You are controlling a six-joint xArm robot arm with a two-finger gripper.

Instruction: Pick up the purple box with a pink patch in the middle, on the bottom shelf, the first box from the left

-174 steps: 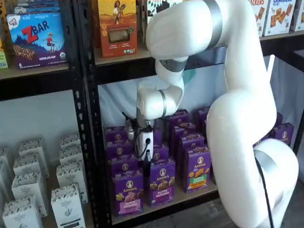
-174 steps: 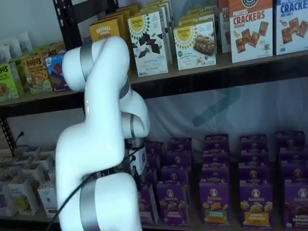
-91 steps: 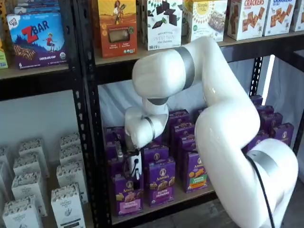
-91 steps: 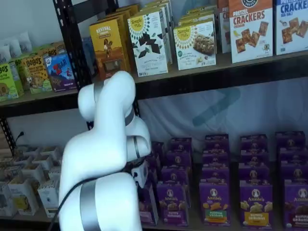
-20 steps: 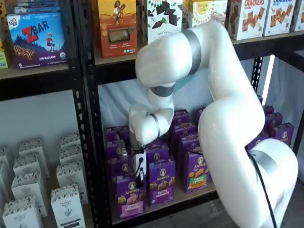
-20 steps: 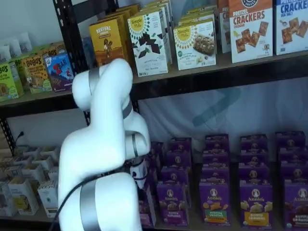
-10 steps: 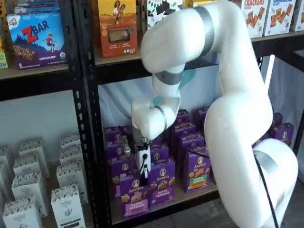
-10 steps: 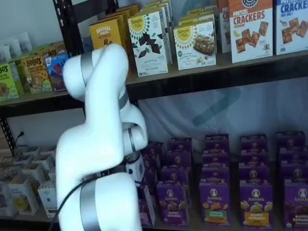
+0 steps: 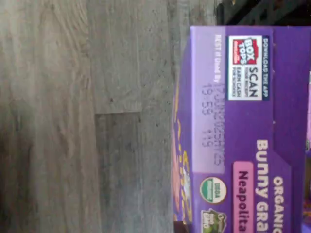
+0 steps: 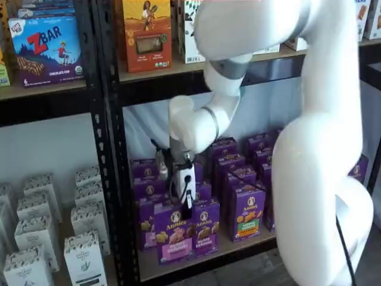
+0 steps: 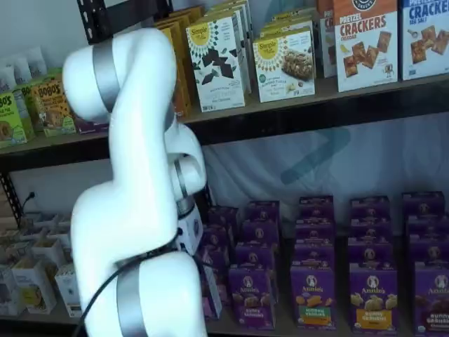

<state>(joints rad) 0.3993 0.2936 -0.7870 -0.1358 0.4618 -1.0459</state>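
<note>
Going L to R in a shelf view: black rack upright (image 10: pixel 107 179) w/ white cartons (image 10: pixel 86 238) in the bay beside it, then the purple box (image 10: pixel 174 233), then the rest of the purple stock to the R. The purple box hangs out in front of its row, tilted a bit, lower edge looks clear of the bottom shelf (image 10: pixel 178 263), though it's hard to be sure. Gripper (image 10: pixel 186 210) comes down onto its top from above; fingers look pinched on the box top, though the contact itself is small and partly hidden by the white body + cable. Top grab makes sense: neighbours stand on the right and behind, but the top is free, and pulling fwd clears the row behind.

Wrist view agrees: purple box (image 9: pixel 243 131) fills one side close up, w/ grey wood-look floor (image 9: pixel 87 116) beyond it, not shelf board, so the box is prob out past the shelf edge.

Look of the box: purple card, round white logo up top, snack pics mid-front, pink patch (image 10: pixel 176 250) across lower front. Top panel in wrist view has a Box Tops mark, date print and a pink strip w/ "Neapolita..."

In a shelf view the arm (image 11: pixel 133 210) hides most of the box; only a purple sliver (image 11: pixel 210 295) shows by its base
</note>
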